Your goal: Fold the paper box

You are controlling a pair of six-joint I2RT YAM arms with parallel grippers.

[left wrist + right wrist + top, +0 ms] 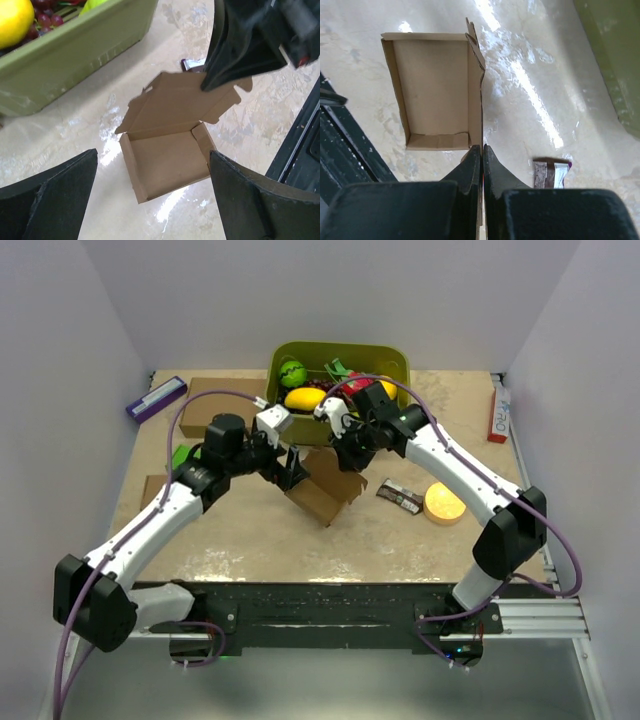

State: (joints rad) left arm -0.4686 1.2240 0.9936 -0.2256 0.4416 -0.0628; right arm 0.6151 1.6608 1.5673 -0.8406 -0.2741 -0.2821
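The paper box [325,492] is a small brown carton in the middle of the table, its tray walls up and its tabbed lid standing open. In the left wrist view the tray [167,160] lies below and the lid [180,100] rises behind it. My right gripper [345,455] is shut on the lid's edge; in the right wrist view [482,149] the thin cardboard runs between the closed fingers, with the tray [435,90] to the left. My left gripper [290,472] is open, hovering over the tray with fingers [55,200] wide apart and touching nothing.
A green bin [340,347] with fruit stands right behind the box. A candy bar [400,497] and an orange disc [444,503] lie to the right. A large brown carton [215,405] and a small one [153,488] lie left. Boxes lie at both far corners.
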